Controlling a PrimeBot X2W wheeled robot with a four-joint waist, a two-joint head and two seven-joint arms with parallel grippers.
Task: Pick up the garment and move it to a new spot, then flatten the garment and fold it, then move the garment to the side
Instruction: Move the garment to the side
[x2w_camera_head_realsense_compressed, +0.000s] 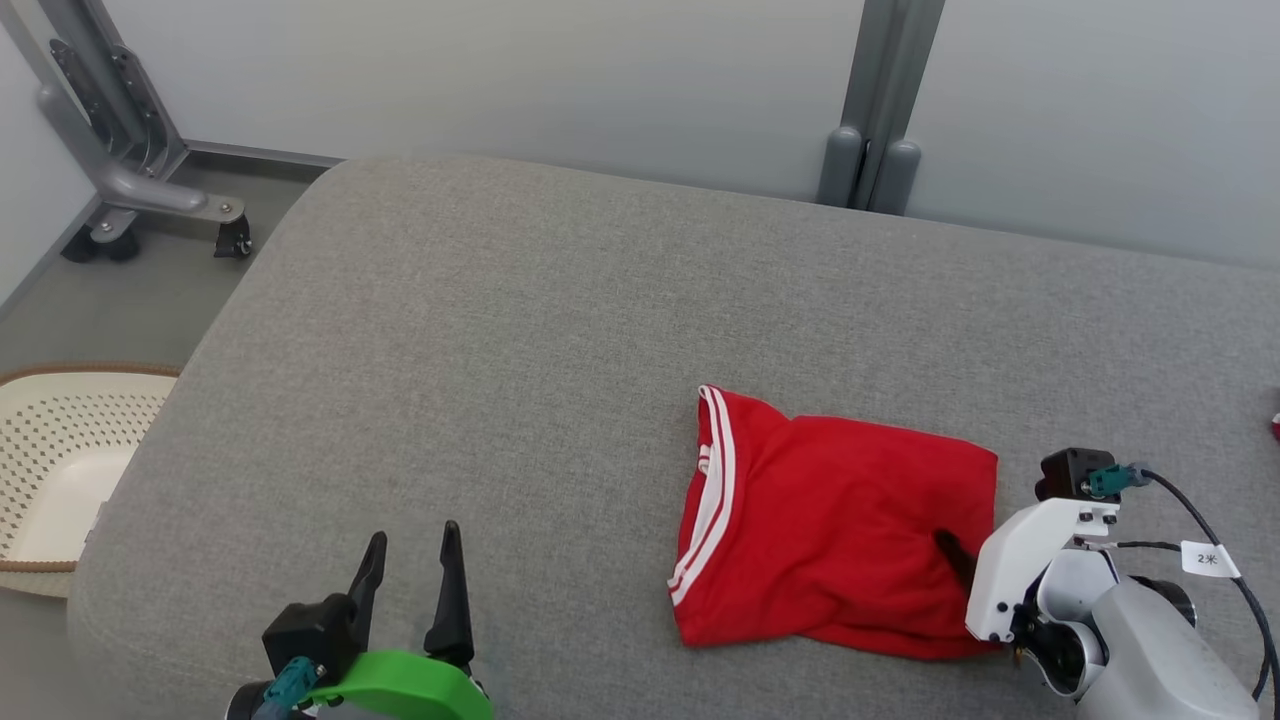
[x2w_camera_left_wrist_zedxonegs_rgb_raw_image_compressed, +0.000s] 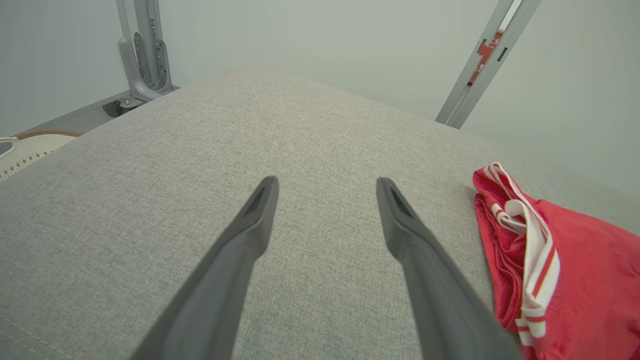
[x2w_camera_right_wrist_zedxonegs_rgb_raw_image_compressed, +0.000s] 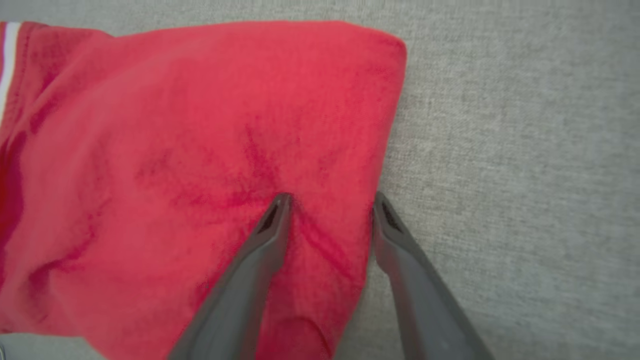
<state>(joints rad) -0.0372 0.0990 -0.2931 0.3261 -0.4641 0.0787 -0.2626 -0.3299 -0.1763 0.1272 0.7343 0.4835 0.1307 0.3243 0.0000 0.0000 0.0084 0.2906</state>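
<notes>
Grey table w/ garment; basket beside.

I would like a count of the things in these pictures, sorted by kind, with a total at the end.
Garments: 2, the red garment with white stripes and another red one at the right edge
Basket: 1, the cream basket beside the table
Table: 1, the grey table under the garments
Grippers: 2, the left gripper and the right gripper
Total: 6
</notes>
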